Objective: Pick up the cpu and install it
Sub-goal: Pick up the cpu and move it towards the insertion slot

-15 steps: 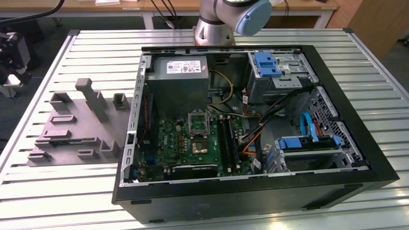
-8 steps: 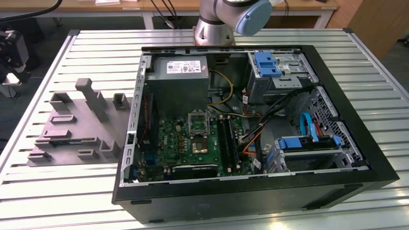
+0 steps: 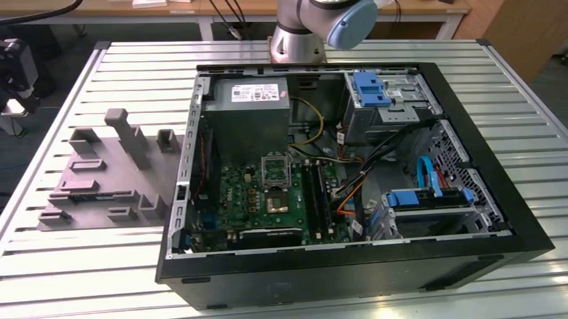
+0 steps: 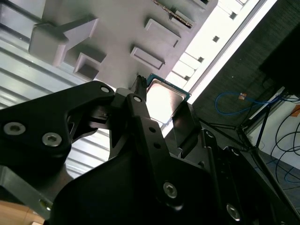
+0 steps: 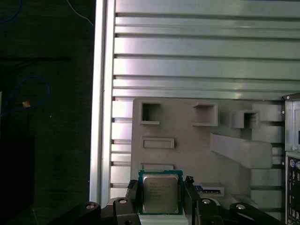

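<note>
Since the fingers pinch the cpu only by two opposite thin edges, a slip or tilt looks the likeliest failure, and any knock could cause it. The cpu hangs in the gripper over the edge of the grey tray, whose upright blocks stand near. Beyond the tray, the slatted desk gives room. Inside the case, cables crowd the motherboard.

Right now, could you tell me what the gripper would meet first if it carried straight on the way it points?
The gripper, shut on the cpu, would most likely meet the grey tray lying directly behind it in the first wrist view; how far off cannot be judged.
</note>
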Robot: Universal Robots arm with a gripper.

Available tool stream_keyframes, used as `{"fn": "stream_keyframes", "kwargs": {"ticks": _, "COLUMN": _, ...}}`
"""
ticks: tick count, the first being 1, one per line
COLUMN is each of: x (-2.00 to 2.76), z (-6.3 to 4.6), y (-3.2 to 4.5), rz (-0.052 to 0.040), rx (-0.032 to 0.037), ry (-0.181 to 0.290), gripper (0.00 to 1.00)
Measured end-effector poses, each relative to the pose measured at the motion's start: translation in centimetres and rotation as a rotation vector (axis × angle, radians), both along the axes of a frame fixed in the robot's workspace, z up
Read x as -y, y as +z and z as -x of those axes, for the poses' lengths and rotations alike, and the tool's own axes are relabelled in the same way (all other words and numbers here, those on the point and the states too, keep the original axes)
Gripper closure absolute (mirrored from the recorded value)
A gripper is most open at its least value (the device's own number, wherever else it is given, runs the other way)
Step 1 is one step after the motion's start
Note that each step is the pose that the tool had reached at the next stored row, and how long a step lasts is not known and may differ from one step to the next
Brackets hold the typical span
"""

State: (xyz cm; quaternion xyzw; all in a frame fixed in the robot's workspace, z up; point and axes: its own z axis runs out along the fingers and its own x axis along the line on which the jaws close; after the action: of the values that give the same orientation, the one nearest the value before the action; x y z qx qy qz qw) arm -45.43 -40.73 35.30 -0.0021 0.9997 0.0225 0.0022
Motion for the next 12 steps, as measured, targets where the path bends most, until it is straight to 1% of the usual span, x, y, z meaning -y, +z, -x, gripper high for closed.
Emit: {"fn": "stream_keyframes", "kwargs": {"ticks": 12, "x": 0.0, "z": 0.0, "y": 0.94, "rz": 0.0, "rx": 0.0, "ry": 0.0, "gripper": 0.53}}
